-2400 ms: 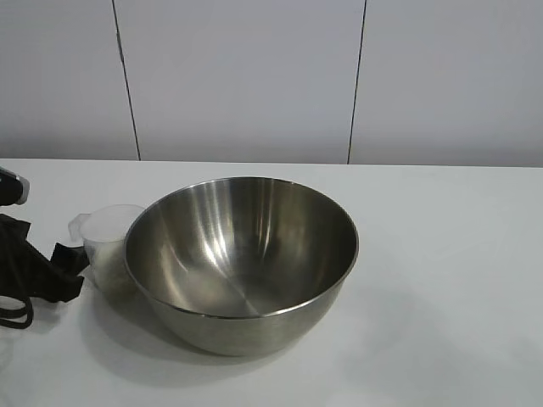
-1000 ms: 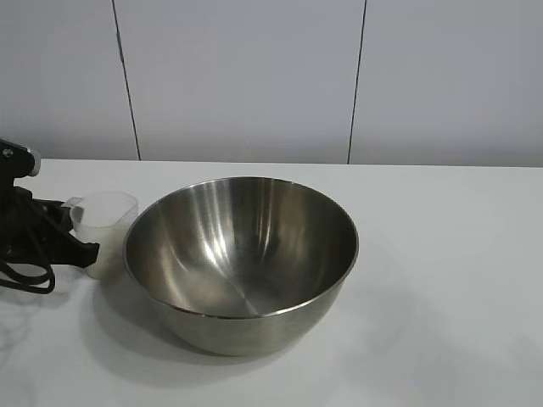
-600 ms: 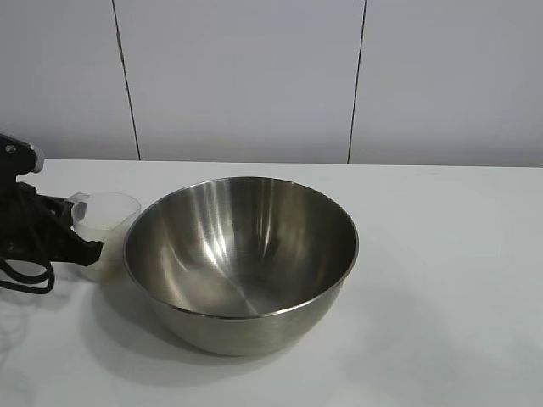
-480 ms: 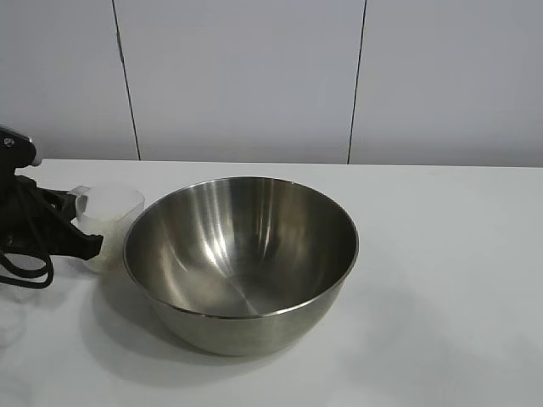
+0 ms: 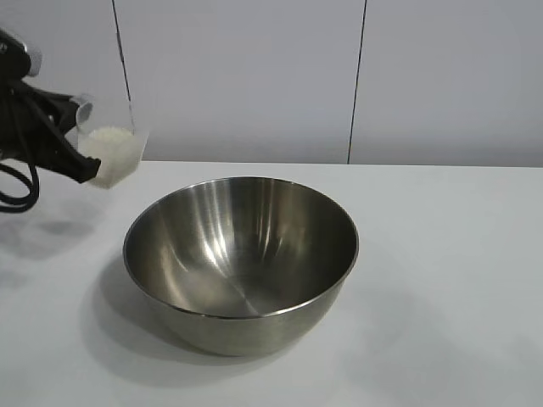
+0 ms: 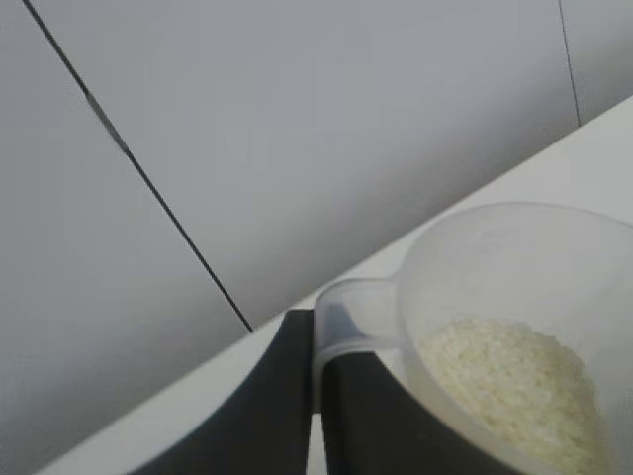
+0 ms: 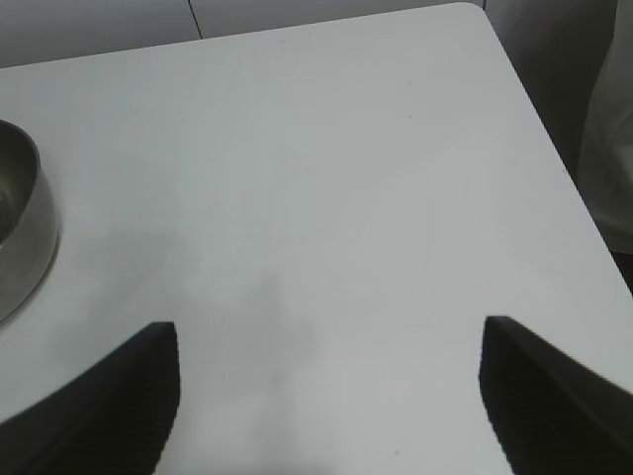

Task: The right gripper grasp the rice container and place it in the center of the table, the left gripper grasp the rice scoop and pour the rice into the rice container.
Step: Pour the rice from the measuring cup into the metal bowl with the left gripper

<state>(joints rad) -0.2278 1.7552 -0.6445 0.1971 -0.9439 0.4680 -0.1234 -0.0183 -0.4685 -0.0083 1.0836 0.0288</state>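
Rice scoop (image 5: 109, 144): clear plastic cup, part-filled with rice (image 5: 112, 154), pinched by its handle in the left gripper (image 5: 75, 140), held aloft left of the rice container (image 5: 241, 259). Container: steel bowl, mid-table (image 5: 441, 280). Right gripper (image 7: 326, 396): fingers spread wide, holding nothing, over bare tabletop.

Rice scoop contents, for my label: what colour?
White grains; left wrist view shows it best.

Rice scoop (image 5: 109, 153) now off the table (image 5: 441, 254)
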